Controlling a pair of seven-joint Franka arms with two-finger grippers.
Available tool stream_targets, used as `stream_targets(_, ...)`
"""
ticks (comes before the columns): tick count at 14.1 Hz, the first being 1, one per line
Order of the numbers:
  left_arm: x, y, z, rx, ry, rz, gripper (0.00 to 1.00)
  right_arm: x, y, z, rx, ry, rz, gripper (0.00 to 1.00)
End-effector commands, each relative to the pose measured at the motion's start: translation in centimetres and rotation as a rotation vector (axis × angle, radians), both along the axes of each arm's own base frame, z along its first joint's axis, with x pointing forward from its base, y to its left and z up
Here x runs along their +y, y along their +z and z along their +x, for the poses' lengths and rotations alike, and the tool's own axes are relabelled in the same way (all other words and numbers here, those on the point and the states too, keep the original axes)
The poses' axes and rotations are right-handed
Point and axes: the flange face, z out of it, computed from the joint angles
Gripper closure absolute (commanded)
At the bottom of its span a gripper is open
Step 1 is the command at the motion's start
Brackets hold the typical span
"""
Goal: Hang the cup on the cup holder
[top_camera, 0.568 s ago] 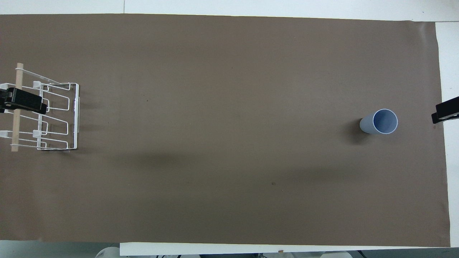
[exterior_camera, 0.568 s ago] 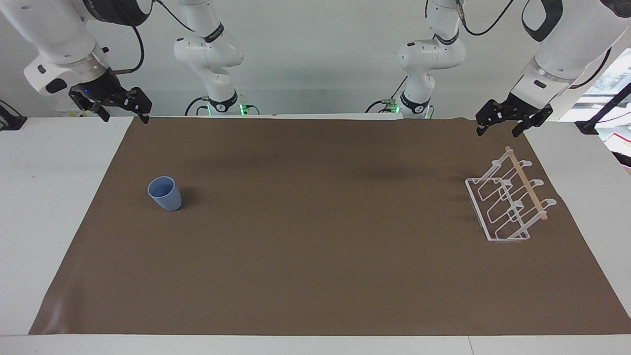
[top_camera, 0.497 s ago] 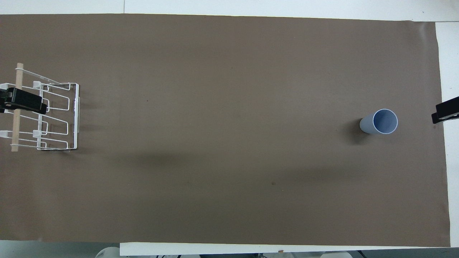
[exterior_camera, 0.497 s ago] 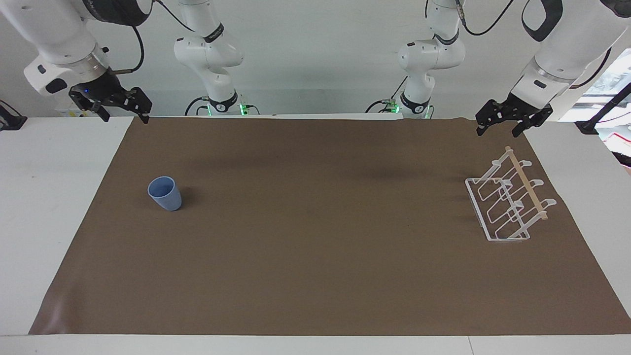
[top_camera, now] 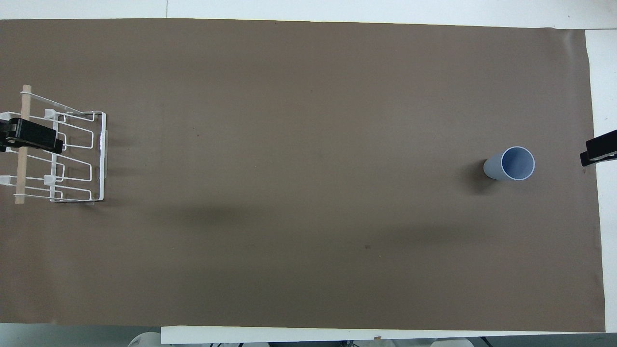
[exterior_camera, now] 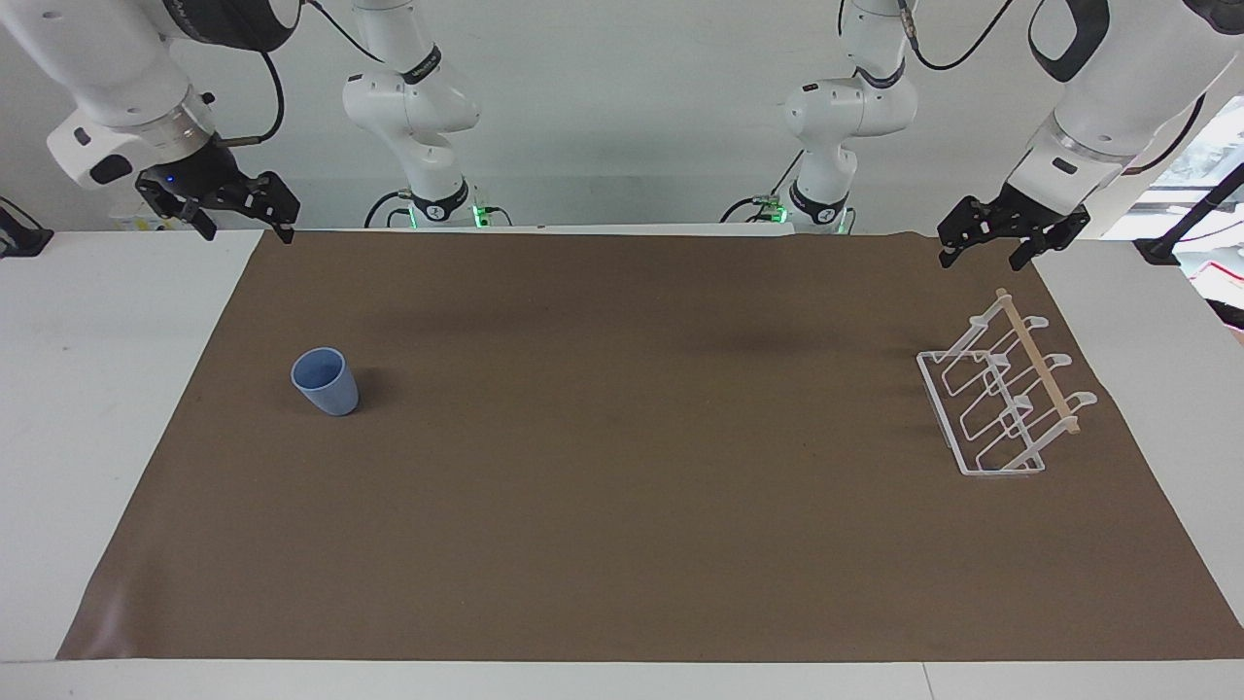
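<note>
Start at the right arm's end of the table: your right gripper [exterior_camera: 245,216] hangs in the air over the edge of the brown mat [exterior_camera: 622,544], its 2 fingers spread apart and holding nothing. The cup [exterior_camera: 325,381] stands upright on the mat at that same end, mouth up, well apart from the gripper and untouched. Nothing of the task is done yet.

The cup is handleless and tapers toward its base, so if you pinch it low on the wall it may squirt upward out of the fingers, and if you clip the rim on the way down you will likely tip it over and send it rolling.

The long bare middle of the mat separates the cup from the cup holder [exterior_camera: 1001,399], which sits at the left arm's end. That carry probably calls for a handover or a long reach, and a loose grip could drop the cup there.

Your left gripper [exterior_camera: 987,245] waits in the air high over the holder's middle, fingers apart. The wire rack looks light; push the cup onto a prong too hard and you may shove or tip it.
</note>
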Motion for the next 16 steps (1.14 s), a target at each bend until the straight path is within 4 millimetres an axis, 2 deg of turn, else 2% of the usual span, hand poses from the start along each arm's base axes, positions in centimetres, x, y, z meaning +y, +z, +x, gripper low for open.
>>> stream_targets(1, 0.3, 0.3, -0.4, 0.007, 0.011, -0.003, 0.0, -0.6, 0.2, -0.5, -0.003, 0.008, 0.005, 0.0)
stream_targets(3, 0.3, 0.3, -0.4, 0.007, 0.011, -0.003, 0.0, -0.7, -1.5, -0.3, -0.039, 0.057, 0.017, 0.0)
stream_targets(4, 0.3, 0.3, -0.4, 0.007, 0.011, -0.003, 0.0, -1.2, -4.0, -0.6, -0.095, 0.06, 0.013, 0.0)
stream_targets(7, 0.3, 0.3, -0.4, 0.007, 0.011, -0.003, 0.0, -3.6, -11.4, -1.1, -0.12, 0.1, 0.019, 0.0)
stream_targets(8, 0.3, 0.3, -0.4, 0.007, 0.011, -0.003, 0.0, -4.7, -14.2, -0.9, -0.118, 0.1, 0.023, 0.0)
stream_targets(10, 0.3, 0.3, -0.4, 0.007, 0.011, -0.003, 0.0, -5.0, -19.2, 0.2, -0.116, 0.1, 0.023, 0.0)
stream_targets(12, 0.3, 0.3, -0.4, 0.007, 0.011, -0.003, 0.0, -5.5, -22.0, 0.6, -0.109, 0.093, 0.024, 0.0)
stream_targets(16, 0.3, 0.3, -0.4, 0.007, 0.011, -0.003, 0.0, -5.3, -25.6, 1.1, -0.093, 0.093, 0.029, 0.0)
